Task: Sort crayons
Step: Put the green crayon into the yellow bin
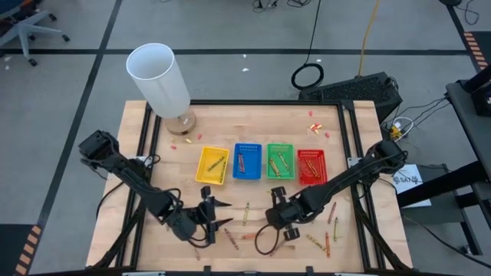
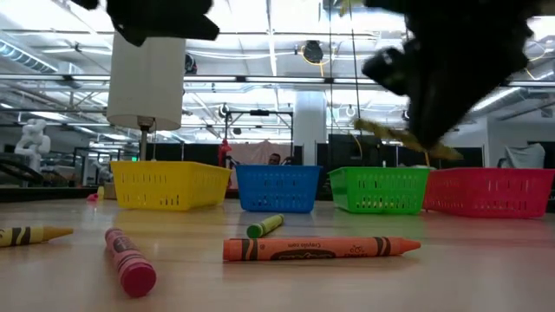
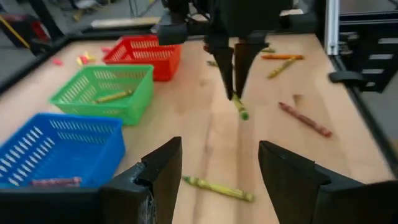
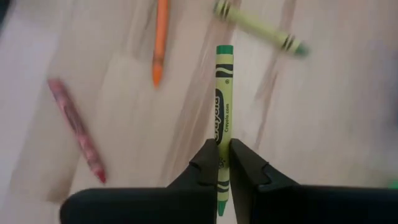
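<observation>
My right gripper (image 4: 224, 149) is shut on a yellow-green crayon (image 4: 223, 93) above the near middle of the table (image 1: 276, 208). My left gripper (image 3: 217, 180) stands open to its left (image 1: 224, 213), nothing between its fingers, pointing toward the right gripper (image 3: 233, 68). Loose crayons lie flat on the wood: an orange one (image 2: 321, 249), a green one (image 2: 264, 226), a red one (image 2: 130, 260), an olive one (image 3: 217, 186). Farther back stand the yellow (image 1: 212, 165), blue (image 1: 247, 161), green (image 1: 280, 160) and red (image 1: 311, 165) trays, each with crayons inside. My right gripper pinches the crayon between its two fingers by its rear part (image 4: 223, 134); the crayon lies across the fingers, roughly level. The fingers come from above, slanting down. The crayon's free end (image 3: 241, 112) sticks out sideways from the fingertips, clear of the table.
A white cylinder (image 1: 159, 77) on a round base stands at the far left. Pink scraps (image 1: 314, 126) lie far right. More loose crayons lie near right (image 1: 318, 241) and between the arms (image 1: 246, 213). A black cable loop (image 1: 265, 244) sits under the right arm.
</observation>
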You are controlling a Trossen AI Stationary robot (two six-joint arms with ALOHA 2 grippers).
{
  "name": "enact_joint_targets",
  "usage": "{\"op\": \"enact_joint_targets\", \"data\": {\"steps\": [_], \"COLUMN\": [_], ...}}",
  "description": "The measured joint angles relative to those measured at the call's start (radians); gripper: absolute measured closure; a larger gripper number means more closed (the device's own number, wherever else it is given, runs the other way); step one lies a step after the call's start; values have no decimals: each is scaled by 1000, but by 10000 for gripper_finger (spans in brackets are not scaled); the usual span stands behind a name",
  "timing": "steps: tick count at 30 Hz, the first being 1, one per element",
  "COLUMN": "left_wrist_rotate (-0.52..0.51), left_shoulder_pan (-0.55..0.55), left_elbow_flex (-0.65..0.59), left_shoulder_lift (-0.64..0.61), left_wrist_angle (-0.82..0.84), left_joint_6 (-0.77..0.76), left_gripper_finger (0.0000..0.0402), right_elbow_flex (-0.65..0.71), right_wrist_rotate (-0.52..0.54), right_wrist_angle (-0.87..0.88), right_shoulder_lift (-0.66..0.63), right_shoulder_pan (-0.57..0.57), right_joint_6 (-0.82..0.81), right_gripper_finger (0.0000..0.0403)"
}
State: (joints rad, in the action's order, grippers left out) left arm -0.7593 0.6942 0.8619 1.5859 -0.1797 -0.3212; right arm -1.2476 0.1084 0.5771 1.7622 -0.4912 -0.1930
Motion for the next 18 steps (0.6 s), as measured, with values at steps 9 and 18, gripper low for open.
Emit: {"op": "enact_joint_targets", "data": {"steps": [9,18], "left_wrist_rotate": [-52,-33], "left_shoulder_pan": [-4,-47], "left_elbow_flex": [0,55], "left_shoulder_lift": [128,243], "left_wrist_angle": [-244,-340], "left_joint_6": [220,224], "left_gripper_finger": [161,112], "right_elbow_flex": [-52,-52], "right_wrist_rotate": [106,128], "right_wrist_angle": [-32,-110], "right_shoulder_lift": [-1,-2], "right_shoulder_pan": [-1,-2], "right_joint_6": [-4,-20], "right_gripper_finger": [403,403]}}
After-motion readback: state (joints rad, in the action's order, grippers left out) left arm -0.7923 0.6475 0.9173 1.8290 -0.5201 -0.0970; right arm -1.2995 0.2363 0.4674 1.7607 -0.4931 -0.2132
